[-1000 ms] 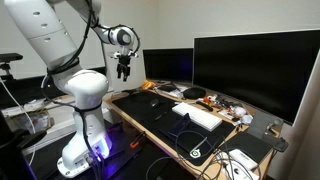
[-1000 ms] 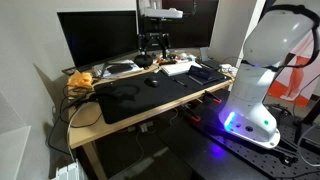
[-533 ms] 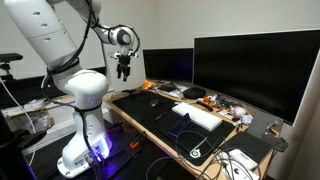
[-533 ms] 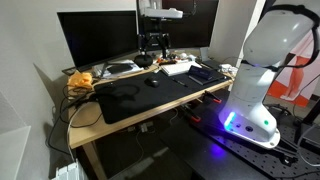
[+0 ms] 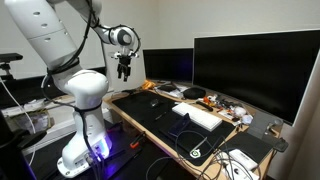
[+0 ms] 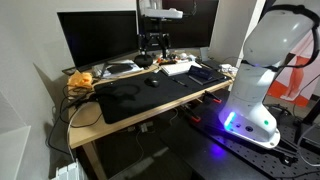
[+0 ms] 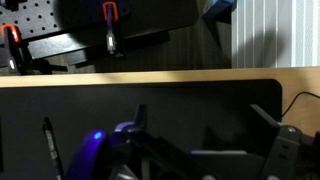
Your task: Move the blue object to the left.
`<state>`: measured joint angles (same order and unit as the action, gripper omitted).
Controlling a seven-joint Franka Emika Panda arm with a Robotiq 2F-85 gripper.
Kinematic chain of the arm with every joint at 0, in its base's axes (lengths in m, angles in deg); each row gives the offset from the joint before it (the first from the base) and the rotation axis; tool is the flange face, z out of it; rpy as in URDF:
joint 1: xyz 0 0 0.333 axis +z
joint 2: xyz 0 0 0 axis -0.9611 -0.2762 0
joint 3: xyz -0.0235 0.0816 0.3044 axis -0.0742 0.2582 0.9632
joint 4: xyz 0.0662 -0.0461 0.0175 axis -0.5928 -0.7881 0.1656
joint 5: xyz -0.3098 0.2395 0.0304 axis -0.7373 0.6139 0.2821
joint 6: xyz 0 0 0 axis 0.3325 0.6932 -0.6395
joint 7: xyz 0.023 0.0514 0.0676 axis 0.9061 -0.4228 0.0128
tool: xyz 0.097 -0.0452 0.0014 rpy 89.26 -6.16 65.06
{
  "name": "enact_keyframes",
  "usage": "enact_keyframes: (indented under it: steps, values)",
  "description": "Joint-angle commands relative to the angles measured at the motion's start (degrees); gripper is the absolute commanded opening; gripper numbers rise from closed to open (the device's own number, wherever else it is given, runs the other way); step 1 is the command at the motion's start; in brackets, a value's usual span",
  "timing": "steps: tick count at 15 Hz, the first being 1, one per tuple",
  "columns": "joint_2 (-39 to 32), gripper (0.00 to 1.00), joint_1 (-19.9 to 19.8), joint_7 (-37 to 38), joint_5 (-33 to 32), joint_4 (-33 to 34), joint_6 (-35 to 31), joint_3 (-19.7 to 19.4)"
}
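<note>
My gripper [image 5: 124, 72] hangs high above the far end of the desk, also seen in the other exterior view [image 6: 150, 47]. In the wrist view its two fingers [image 7: 200, 112] stand wide apart with nothing between them, over the black desk mat [image 7: 200, 95]. A blue-violet shape [image 7: 95, 145] shows at the lower left of the wrist view, beside the left finger; I cannot tell what it is. I cannot make out a blue object on the desk in either exterior view.
Two large monitors [image 5: 255, 65] [image 6: 95, 35] stand along the desk's back. A white keyboard [image 5: 200, 116], a mouse [image 6: 152, 83], cables and orange clutter [image 6: 80, 80] lie on the desk. The robot base [image 6: 250, 100] stands beside it.
</note>
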<state>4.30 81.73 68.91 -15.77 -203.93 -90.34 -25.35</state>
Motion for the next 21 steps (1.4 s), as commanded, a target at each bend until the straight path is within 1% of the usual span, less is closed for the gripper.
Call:
enact_keyframes:
  steps: [1, 5, 8, 14, 18, 20, 21]
  values:
    - [-0.41, 1.0, -1.13, 0.77, 2.52, 0.56, -1.23, -2.13]
    - [0.17, 1.0, -2.71, 1.26, 5.38, 0.15, -3.19, -4.74]
    - [0.14, 1.0, -4.44, 2.15, 5.42, 0.09, -5.03, -6.07]
    - [-0.24, 1.0, -8.79, 4.02, 2.7, 0.62, -6.33, -8.42]
    - [0.29, 1.0, -11.4, 4.37, -0.71, 0.49, -6.41, -9.53]
    - [0.55, 1.0, -12.11, 4.23, -1.06, 0.66, -5.56, -10.34]
    - [-0.12, 1.0, -11.41, 2.65, -0.28, 0.26, -5.9, -10.22]
